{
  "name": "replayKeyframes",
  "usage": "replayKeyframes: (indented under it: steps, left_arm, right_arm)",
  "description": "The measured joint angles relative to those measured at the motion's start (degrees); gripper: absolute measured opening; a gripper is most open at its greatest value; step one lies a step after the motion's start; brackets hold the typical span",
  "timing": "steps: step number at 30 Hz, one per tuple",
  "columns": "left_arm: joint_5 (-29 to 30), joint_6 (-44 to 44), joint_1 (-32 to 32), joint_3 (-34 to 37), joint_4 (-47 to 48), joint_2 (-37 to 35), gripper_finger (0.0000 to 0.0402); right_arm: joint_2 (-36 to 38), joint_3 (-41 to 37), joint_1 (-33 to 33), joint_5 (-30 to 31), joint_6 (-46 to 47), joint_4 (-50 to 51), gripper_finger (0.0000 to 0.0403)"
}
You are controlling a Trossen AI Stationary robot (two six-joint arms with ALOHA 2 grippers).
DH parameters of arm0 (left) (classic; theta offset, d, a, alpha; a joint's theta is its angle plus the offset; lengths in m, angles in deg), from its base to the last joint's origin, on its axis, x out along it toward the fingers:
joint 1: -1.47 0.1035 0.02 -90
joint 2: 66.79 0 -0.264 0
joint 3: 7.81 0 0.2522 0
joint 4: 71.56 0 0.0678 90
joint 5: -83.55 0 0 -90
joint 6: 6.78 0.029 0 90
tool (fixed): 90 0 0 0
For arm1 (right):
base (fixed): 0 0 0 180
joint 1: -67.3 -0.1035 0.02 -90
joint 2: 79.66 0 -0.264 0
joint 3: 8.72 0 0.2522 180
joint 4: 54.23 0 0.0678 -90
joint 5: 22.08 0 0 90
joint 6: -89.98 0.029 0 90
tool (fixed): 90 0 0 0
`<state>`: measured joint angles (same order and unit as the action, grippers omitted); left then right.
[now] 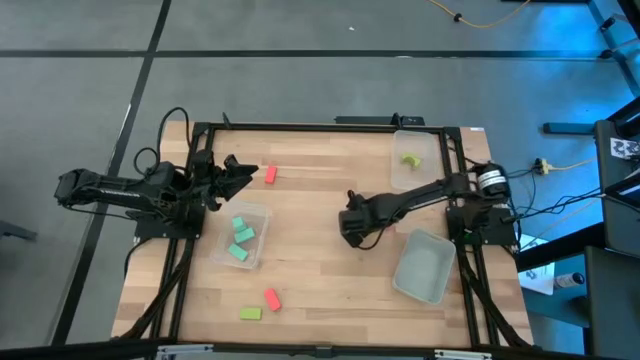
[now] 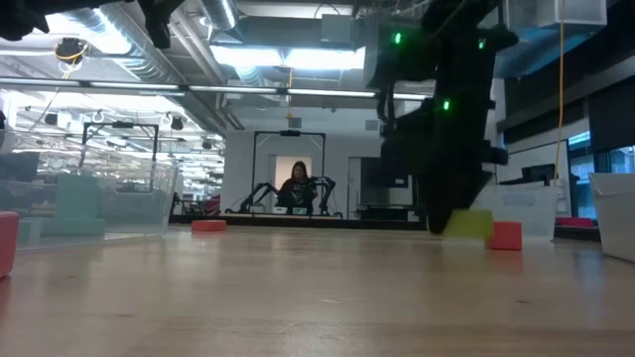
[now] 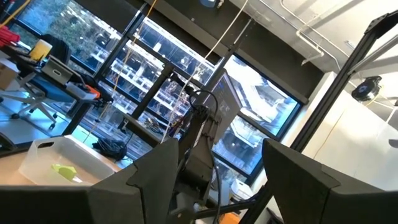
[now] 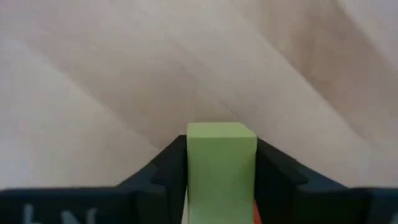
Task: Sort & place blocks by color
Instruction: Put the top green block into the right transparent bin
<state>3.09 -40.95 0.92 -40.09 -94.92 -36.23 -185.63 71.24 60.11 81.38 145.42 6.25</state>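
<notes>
My right gripper [image 1: 352, 228] points down over the middle of the table and is shut on a lime block [image 4: 221, 158], seen also in the low view as a lime block [image 2: 466, 223] below the dark fingers. A red block [image 2: 505, 235] lies on the table right beside it. Teal blocks [image 1: 241, 236] lie in a clear tub [image 1: 262, 216] at the left. Another lime block [image 1: 410, 160] lies in the far right tub [image 1: 432, 140]. Loose on the table are a red block [image 1: 270, 174], a second red block [image 1: 272, 298] and a lime block [image 1: 250, 313]. My left gripper [image 1: 236, 172] waits open at the left, tilted upward. My right gripper pinches the lime block by two opposite sides [image 4: 193, 171] between its two fingers, which come from above and point steeply down. The block's free end sticks out past the fingertips toward the table. Whether it still rests on the wood or hangs just clear, I cannot tell.
A third, grey tub [image 1: 424, 266] stands at the near right, close to my right arm. Bare wood lies between the tubs in the table's middle and near side. A dark frame [image 1: 330, 126] runs round the table's edges.
</notes>
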Motion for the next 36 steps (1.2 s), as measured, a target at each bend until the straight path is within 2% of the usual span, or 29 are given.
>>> replayKeyframes:
  steps: [5,8,11,16,19,26,33,36]
  left_arm:
    - [0.0,-0.1,0.0,0.0,0.1,0.0,0.0225]
    - [0.0,-0.1,0.0,0.0,0.6,0.1,0.0225]
    - [0.0,-0.1,0.0,0.0,1.4,0.3,0.0225]
    - [-0.5,-2.6,0.0,0.0,3.4,5.1,0.0225]
    - [-1.9,-0.4,-0.2,-2.0,5.3,11.7,0.0225]
    - [-1.9,15.2,-1.8,-11.0,6.1,27.1,0.0225]
    - [-4.9,16.2,-1.9,-14.9,5.9,32.0,0.0225]
    - [-5.9,14.4,-1.7,-15.1,5.7,31.0,0.0225]
  right_arm:
    - [7.0,0.0,-1.8,4.3,-6.7,-0.4,0.0136]
    - [13.1,-2.5,-3.4,6.4,-11.6,-7.5,0.0136]
    - [20.1,-10.2,-4.3,6.0,-13.3,-25.3,0.0136]
    - [26.8,-23.0,-4.0,5.0,-14.1,-64.7,0.0136]
    - [27.1,-24.4,-3.0,4.9,-16.8,-76.6,0.0136]
    - [25.8,-19.6,-1.7,3.4,-24.1,-77.8,0.0136]
    - [26.3,-19.6,-1.5,3.3,-25.9,-77.0,0.0136]
    - [28.3,-19.6,-1.1,3.2,-27.1,-70.4,0.0136]
